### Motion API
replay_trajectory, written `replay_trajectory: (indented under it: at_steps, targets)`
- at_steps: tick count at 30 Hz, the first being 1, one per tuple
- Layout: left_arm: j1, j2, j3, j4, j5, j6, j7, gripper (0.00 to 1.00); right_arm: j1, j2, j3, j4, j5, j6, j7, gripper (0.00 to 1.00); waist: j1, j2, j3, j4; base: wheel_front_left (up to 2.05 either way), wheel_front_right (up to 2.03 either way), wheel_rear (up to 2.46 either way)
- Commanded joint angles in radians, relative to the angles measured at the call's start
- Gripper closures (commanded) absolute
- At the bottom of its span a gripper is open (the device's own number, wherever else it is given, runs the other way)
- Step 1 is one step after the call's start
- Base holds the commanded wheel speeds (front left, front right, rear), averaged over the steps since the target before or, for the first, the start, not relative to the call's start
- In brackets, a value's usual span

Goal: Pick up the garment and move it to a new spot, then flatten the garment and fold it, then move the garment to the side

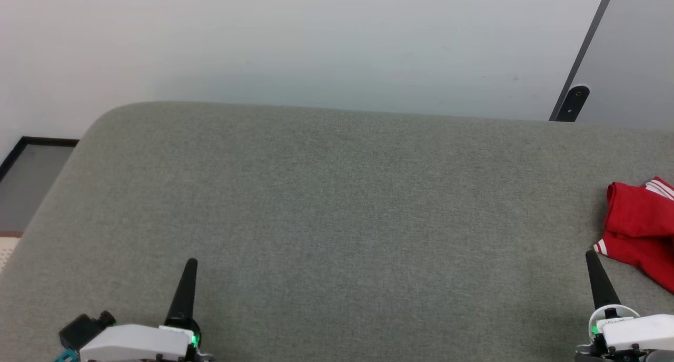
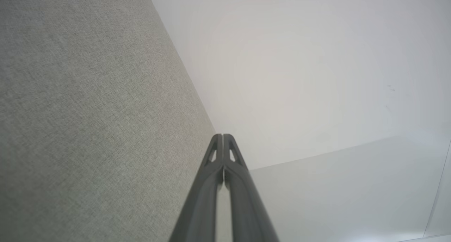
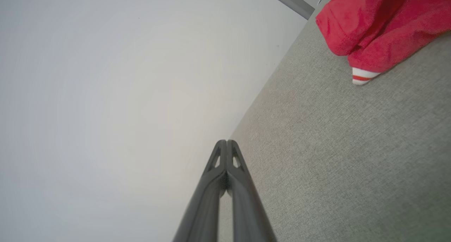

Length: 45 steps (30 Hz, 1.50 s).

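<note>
- Grey woven fabric covers the bench (image 1: 337,204), which runs back to a pale wall (image 1: 316,35); a dark post (image 1: 571,104) stands at the far right.
- We find the garment (image 1: 640,230) bunched on the bench's right edge, red cloth with red-and-white striped trim (image 3: 363,76), part of it cut off by the frame.
- Both arms are held well above the near edge. The left end effector (image 1: 190,267) has its fingers pressed together and holds nothing, and the right end effector (image 1: 592,259) is likewise closed and empty, just short of the garment.
- We judge that this fits two stages: a garment lying where it waits to be lifted, or one already set aside. Too little of it shows for us to tell whether it is folded.
- If the cloth needs handling, the right end effector is the nearer, and its fingers would have to part.
- We make out no lettering, brand or label on the cloth in sight.
</note>
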Motion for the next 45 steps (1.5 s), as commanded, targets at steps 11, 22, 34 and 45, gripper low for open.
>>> replay_trajectory:
  at_steps: [11,22,34,45]
  targets:
    - [-0.033,-0.008,0.017,0.008,-0.103,-0.004,0.031,1.00,-0.029,0.003,0.007,0.005,0.128,-0.001,0.030,1.00,0.0000,0.0000,0.003,0.001,0.00,0.00,0.00]
    - [-0.043,-0.015,0.029,0.019,-0.187,-0.004,0.057,1.00,-0.037,0.008,0.013,0.014,0.233,-0.001,0.053,1.00,0.0000,0.0000,0.007,0.002,0.00,0.00,0.00]
    - [-0.058,-0.023,0.041,0.029,-0.267,-0.005,0.082,1.00,-0.047,0.013,0.019,0.022,0.335,-0.001,0.077,1.00,0.0000,0.0000,0.010,0.002,0.00,0.00,0.00]
    - [-0.067,-0.031,0.051,0.039,-0.337,-0.005,0.102,1.00,-0.056,0.017,0.024,0.030,0.421,-0.001,0.096,1.00,0.0000,0.0000,0.014,0.003,0.00,0.00,0.00]
